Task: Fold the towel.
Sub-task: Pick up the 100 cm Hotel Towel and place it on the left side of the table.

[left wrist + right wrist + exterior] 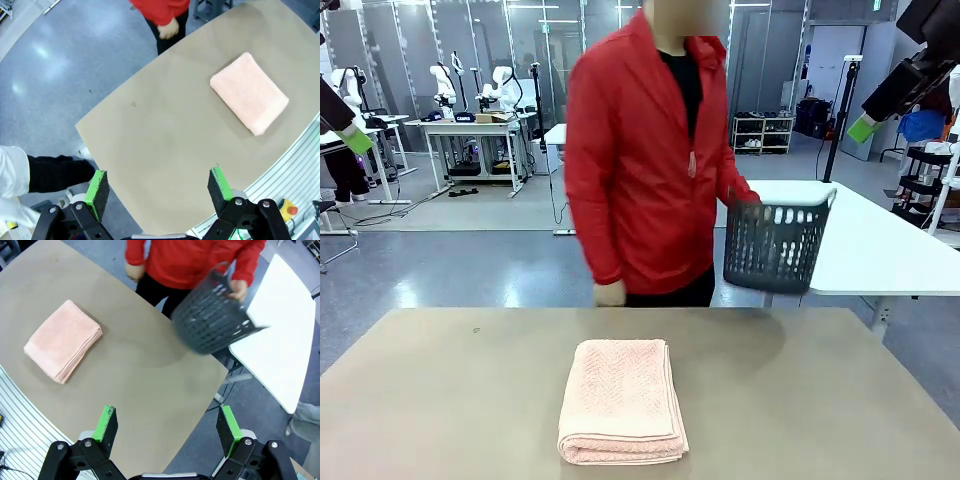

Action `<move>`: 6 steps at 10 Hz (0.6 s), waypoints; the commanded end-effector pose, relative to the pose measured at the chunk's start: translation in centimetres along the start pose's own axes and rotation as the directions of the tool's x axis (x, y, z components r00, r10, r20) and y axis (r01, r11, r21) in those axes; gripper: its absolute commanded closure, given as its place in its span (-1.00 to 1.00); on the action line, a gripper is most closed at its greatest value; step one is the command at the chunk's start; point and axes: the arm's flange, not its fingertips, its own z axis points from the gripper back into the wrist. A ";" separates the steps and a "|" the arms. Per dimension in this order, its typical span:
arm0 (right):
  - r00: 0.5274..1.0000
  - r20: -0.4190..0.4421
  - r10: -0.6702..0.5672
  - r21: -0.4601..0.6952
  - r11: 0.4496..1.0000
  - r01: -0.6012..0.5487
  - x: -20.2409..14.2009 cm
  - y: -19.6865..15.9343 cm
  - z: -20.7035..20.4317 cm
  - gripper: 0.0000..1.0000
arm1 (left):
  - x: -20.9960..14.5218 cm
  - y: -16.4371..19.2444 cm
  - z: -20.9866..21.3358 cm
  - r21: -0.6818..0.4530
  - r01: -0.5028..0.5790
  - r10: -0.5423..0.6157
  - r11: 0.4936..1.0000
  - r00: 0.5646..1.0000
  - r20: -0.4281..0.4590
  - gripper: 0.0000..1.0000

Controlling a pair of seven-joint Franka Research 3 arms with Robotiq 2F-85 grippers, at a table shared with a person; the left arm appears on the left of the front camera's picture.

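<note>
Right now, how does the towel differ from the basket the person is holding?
The towel is salmon-pink soft cloth; the basket is dark grey with perforated walls. The towel lies folded flat on the table; the basket hangs tilted in the person's hand, off the table's far edge. Neither is touched by a claw.

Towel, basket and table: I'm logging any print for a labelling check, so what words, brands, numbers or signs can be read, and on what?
None: no readable text in any view.
The towel bears no visible tag or print.
The basket has plain perforated walls and is blurred in the right wrist view.
The table is unmarked.
</note>
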 end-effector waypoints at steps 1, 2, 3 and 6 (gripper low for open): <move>1.000 0.000 0.010 -0.002 1.000 -0.010 -0.1 -0.2 0.1 -1.00 | 0.0 0.0 0.0 0.000 0.000 0.000 1.000 1.000 0.000 -1.00; 1.000 0.000 0.010 -0.002 1.000 -0.010 -0.1 -0.2 0.1 -1.00 | -0.6 -0.8 -1.3 -0.021 -0.041 0.041 0.999 0.999 0.007 -1.00; 1.000 0.000 0.010 -0.002 1.000 -0.010 -0.1 -0.2 0.1 -1.00 | -1.5 -1.8 -4.1 -0.072 -0.109 0.109 0.991 0.994 -0.006 -1.00; 1.000 0.000 0.010 -0.002 1.000 -0.010 -0.1 -0.2 0.1 -1.00 | -4.7 -5.3 -14.8 -0.252 -0.286 0.289 0.924 0.957 -0.028 -1.00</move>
